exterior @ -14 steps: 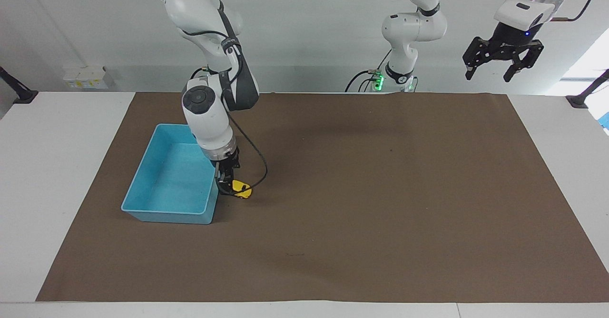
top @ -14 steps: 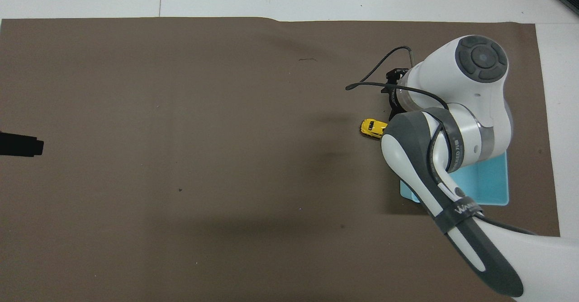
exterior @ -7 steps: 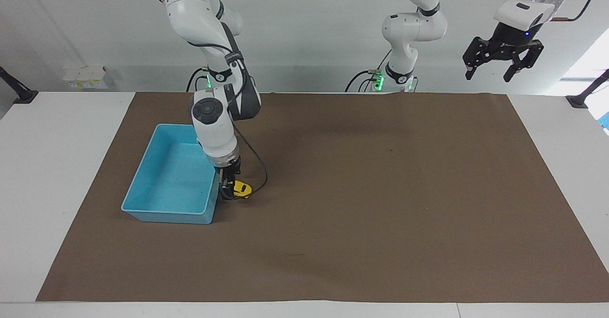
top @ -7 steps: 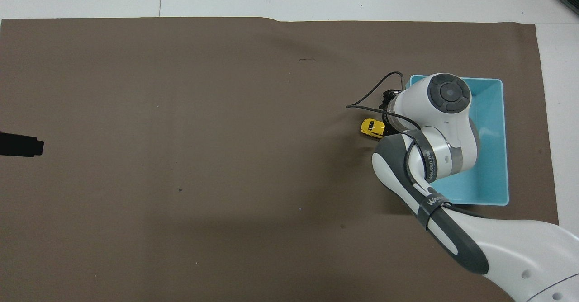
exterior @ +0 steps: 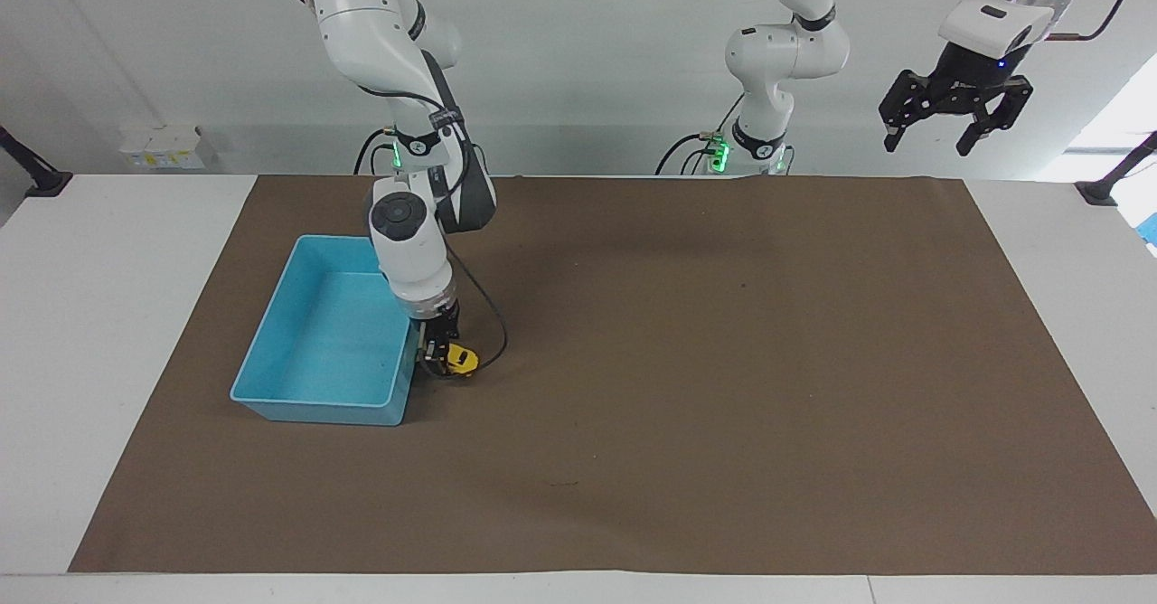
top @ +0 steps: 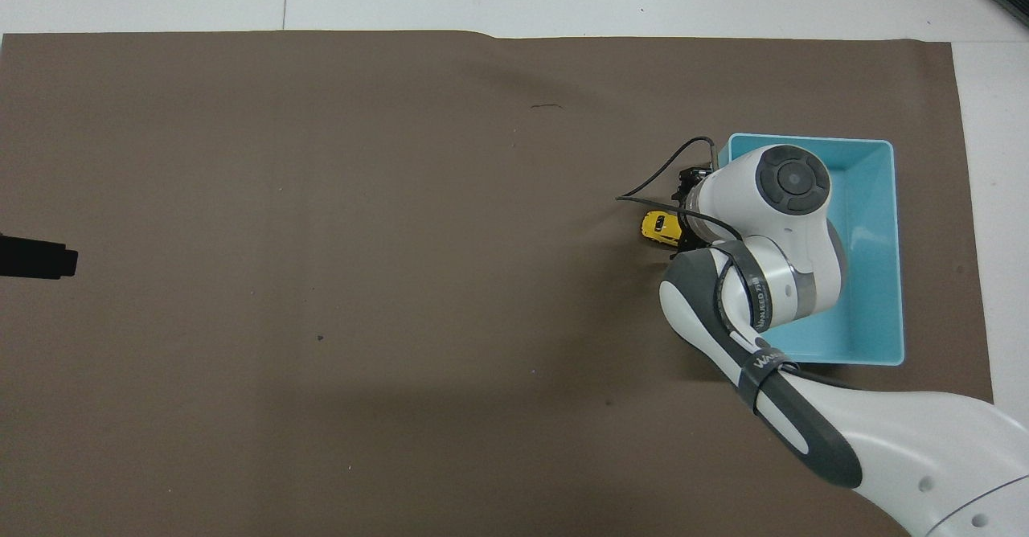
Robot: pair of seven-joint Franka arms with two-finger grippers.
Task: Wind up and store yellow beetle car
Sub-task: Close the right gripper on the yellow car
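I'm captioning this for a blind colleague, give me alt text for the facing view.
The right gripper is down at the yellow beetle car on the brown mat, beside the blue bin. The left gripper waits open, raised over the left arm's end of the table.

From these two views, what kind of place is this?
Likely a robot lab bench: two arms mounted at a white table, a brown mat, and only a blue bin and toy car staged.
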